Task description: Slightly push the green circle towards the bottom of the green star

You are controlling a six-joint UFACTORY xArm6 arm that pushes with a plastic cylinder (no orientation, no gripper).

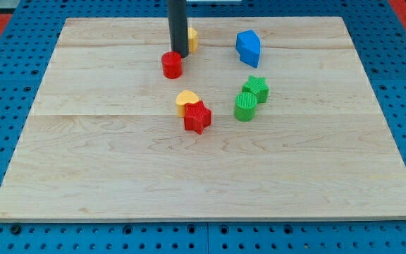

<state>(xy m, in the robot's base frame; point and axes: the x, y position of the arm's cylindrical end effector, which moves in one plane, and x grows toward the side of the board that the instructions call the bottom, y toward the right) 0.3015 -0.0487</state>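
Camera view shows the wooden board (118,176) on its blue pegboard, and the rod is parked up in the upper middle of the frame, my tip (180,55) down on the wood. No jaws on this arm at all, just the bare rod, and it has hold of nothing. Right at the tip, just to its lower left, sits the red cylinder (172,65), touching or near enough; half hidden behind the rod on its right is a yellow block (192,39), shape hard to read.

Now the one that matters: the green circle (245,107) is right of centre, pressed against the lower-left side of the green star (256,89). From the tip it lies down and to the right, well apart, with open board between them. The blue block (248,47) stands above the star in the upper right.

The circle looks to sit left of the star's bottom edge, so I'd judge the nudge has to come from the circle's left, carrying it rightward and slightly down. Watch the yellow heart (187,101) and red star (197,118), huddled together just left of the circle: the tip must slip between them and it.
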